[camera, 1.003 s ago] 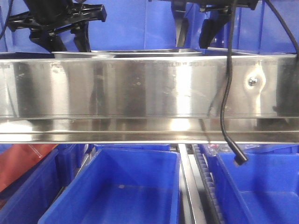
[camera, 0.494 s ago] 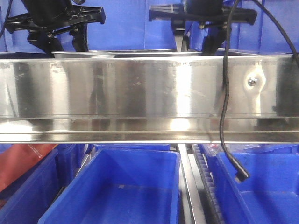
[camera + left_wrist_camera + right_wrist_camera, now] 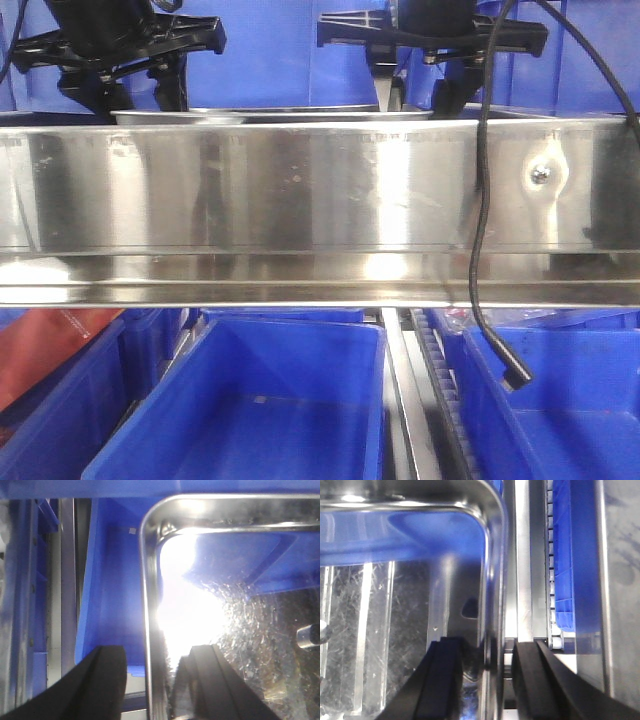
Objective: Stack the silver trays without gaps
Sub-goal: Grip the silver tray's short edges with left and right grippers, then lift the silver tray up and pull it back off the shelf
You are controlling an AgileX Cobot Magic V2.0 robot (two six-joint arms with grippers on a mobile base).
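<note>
Down from where it hung a second ago, the right gripper point(image 3: 418, 92) now sits at the right end of the silver tray point(image 3: 300, 113) in the front view. The left gripper point(image 3: 140, 92) sits at the tray's left end. The shelf rail point(image 3: 300, 190) in front of the tray hides all but its rim.

From the left wrist I see the left gripper point(image 3: 152, 652) spread wide, one finger outside the tray rim point(image 3: 146, 580) and one inside, not pinching.

From the right wrist, the right gripper point(image 3: 487, 645) likewise straddles the tray rim point(image 3: 492, 555), unclenched.
</note>
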